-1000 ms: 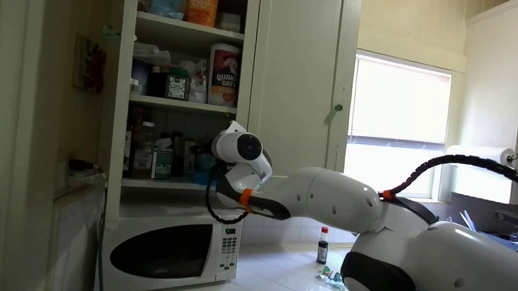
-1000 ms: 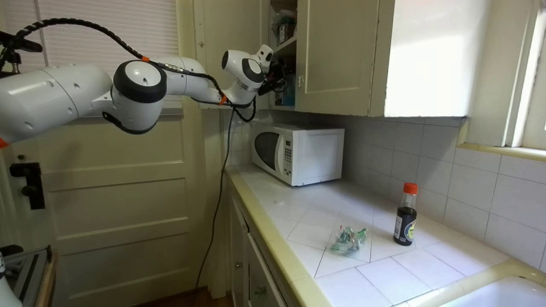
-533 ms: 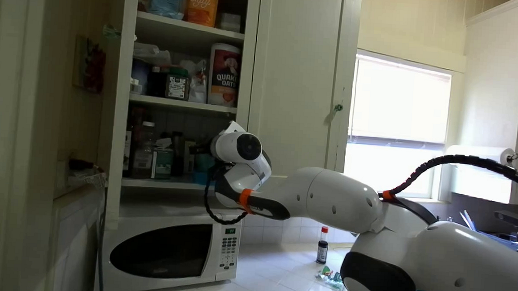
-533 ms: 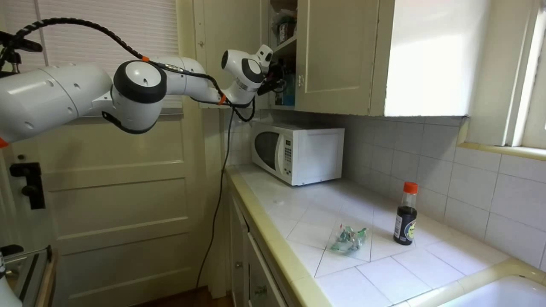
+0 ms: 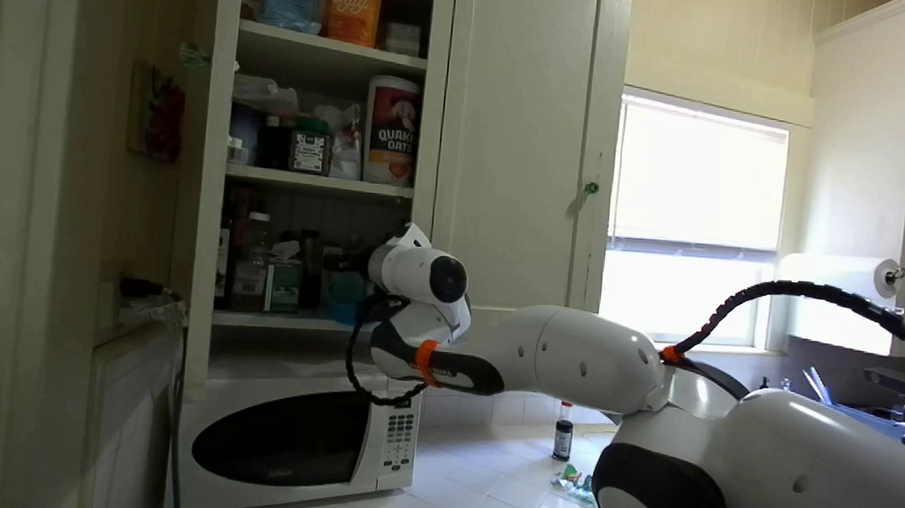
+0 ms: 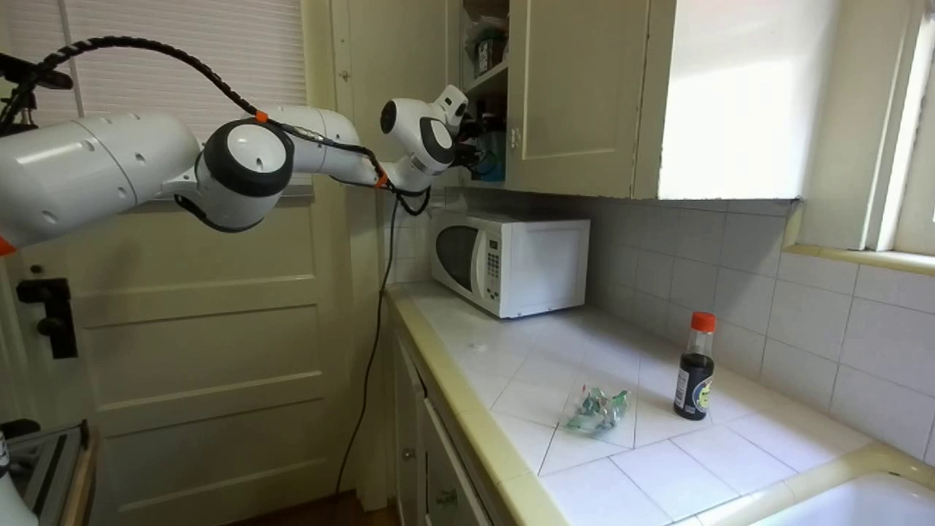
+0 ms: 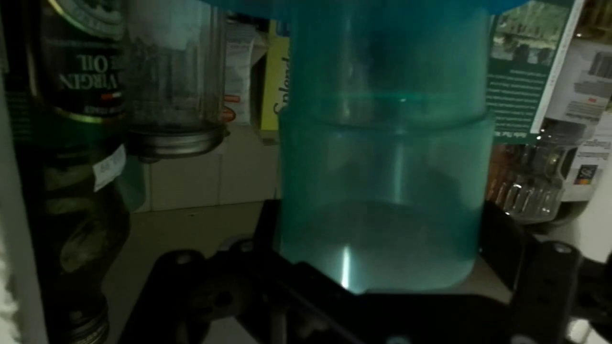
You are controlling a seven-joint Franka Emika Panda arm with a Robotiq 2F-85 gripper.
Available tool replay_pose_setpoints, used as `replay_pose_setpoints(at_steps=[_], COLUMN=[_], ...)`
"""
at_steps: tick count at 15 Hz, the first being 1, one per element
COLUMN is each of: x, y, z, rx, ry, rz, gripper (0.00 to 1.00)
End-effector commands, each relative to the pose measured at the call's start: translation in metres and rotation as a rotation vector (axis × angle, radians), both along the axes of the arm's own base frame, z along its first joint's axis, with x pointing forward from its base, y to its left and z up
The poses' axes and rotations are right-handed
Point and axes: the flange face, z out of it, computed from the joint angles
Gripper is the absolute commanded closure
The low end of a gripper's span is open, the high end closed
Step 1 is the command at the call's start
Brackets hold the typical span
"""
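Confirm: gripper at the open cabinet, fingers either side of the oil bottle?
Wrong object: the wrist view shows the fingers either side of the teal container, with the oil bottle off to one side. The gripper is at the open cabinet.

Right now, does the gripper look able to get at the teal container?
Probably yes: in the wrist view, the open gripper has its fingers on either side of the teal container, and no other thing shows between. Whether they touch it, I cannot tell.
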Motion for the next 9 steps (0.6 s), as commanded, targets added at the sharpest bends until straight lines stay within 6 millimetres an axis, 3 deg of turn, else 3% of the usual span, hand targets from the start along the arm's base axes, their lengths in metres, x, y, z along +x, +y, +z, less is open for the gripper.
replay_pose_setpoints(at_steps=[1, 3, 9], x=[-0.008, -0.011, -0.002], y=[0.005, 0.008, -0.024], z=[-0.004, -0.009, -0.002], rx=[0.010, 0.000, -0.153], ry=[-0.055, -0.069, -0.093], rz=[0.092, 0.131, 0.049], gripper=[0.00, 0.00, 0.00])
